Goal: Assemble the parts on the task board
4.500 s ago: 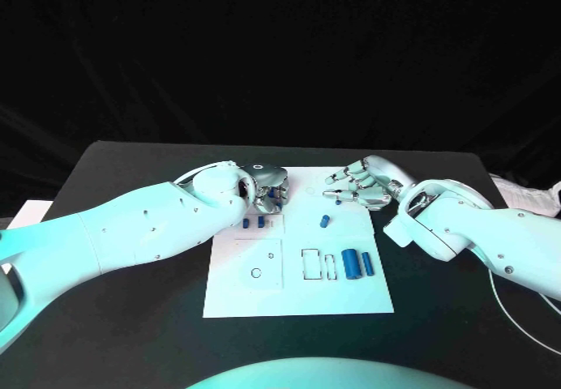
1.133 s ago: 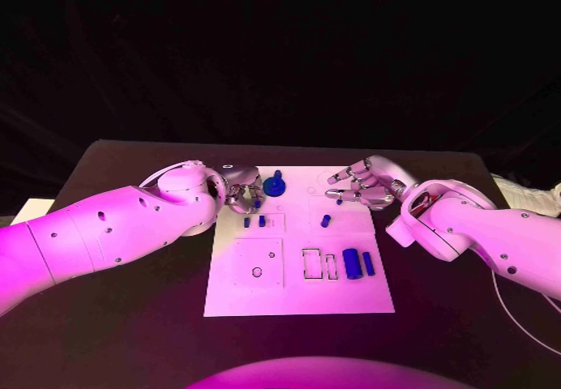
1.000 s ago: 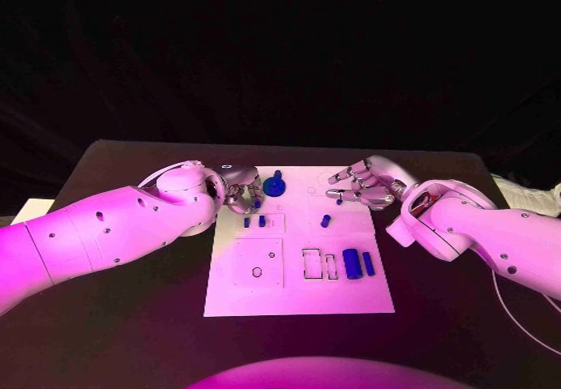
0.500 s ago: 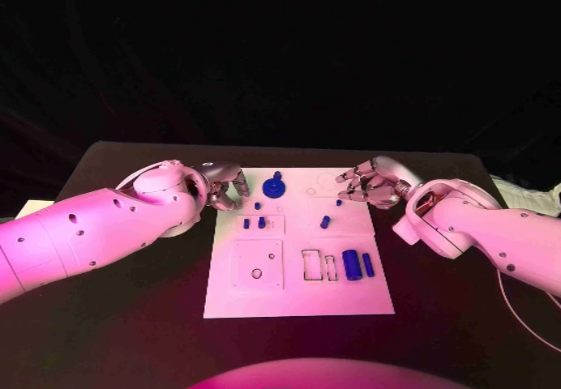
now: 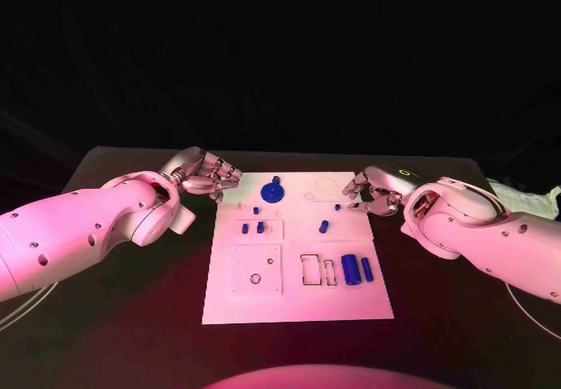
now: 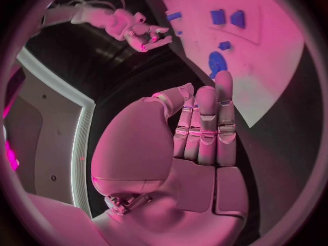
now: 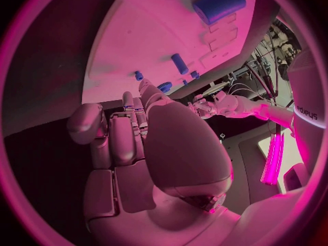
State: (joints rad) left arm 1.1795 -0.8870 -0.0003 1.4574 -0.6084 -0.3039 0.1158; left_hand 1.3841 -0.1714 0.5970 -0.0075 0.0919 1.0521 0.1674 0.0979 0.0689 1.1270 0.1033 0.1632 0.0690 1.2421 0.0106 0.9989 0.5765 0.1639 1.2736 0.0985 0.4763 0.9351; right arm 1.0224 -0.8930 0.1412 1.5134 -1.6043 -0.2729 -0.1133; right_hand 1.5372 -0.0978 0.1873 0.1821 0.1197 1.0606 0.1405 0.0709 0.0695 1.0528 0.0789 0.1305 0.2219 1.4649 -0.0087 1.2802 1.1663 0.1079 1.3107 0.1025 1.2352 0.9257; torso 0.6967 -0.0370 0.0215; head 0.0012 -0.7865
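Note:
The white task board [image 5: 298,300] lies in the middle of the black table. A round blue part with a short stem [image 5: 272,191] sits at its far end, with several small blue pegs [image 5: 253,228] nearer and two blue cylinders [image 5: 357,268] beside empty slots [image 5: 317,270]. My left hand [image 5: 205,174] hangs off the board's far left corner with nothing in it; its fingers [image 6: 205,126] lie side by side. My right hand [image 5: 372,191] is at the board's far right edge, also holding nothing, and its fingers [image 7: 126,136] are drawn together.
A square recess with a small ring [image 5: 255,278] occupies the board's near left. Bare black table [image 5: 129,316] surrounds the board. A pale cloth [image 5: 520,194] lies at the table's right edge.
My left hand has let go of the round blue part, which now rests on the board, and pulled back to the left. My right hand drew back to the board's right edge, fingers slightly more open.

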